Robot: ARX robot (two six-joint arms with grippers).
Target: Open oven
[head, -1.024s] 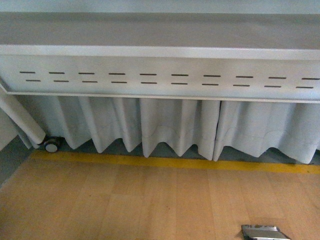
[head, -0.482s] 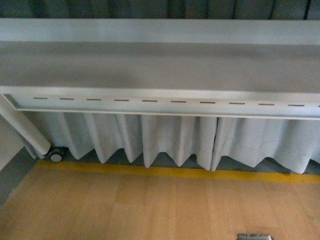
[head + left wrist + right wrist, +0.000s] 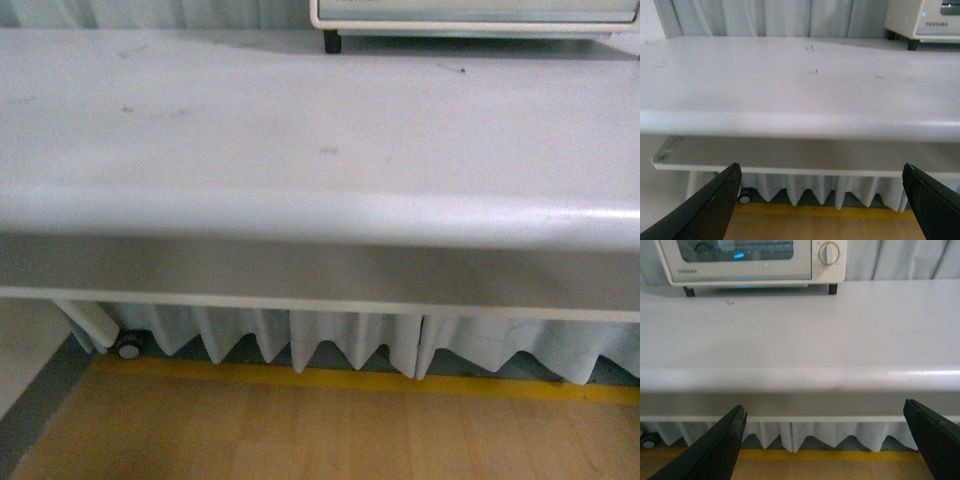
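Observation:
The cream-white Toshiba oven stands at the far side of the white table, door shut, with a round knob on its panel. Only its bottom edge shows in the front view, and one corner in the left wrist view. My left gripper is open and empty, low in front of the table's near edge. My right gripper is open and empty too, also in front of the near edge, far from the oven. Neither gripper shows in the front view.
The table's rounded near edge and its grey underside panel lie across all views. Below hang a white skirt curtain, a castor wheel, a yellow floor line and wooden floor.
The front view has swung upward: the tabletop and the oven's bottom edge have come into sight, and the metal object on the floor at lower right has left the view.

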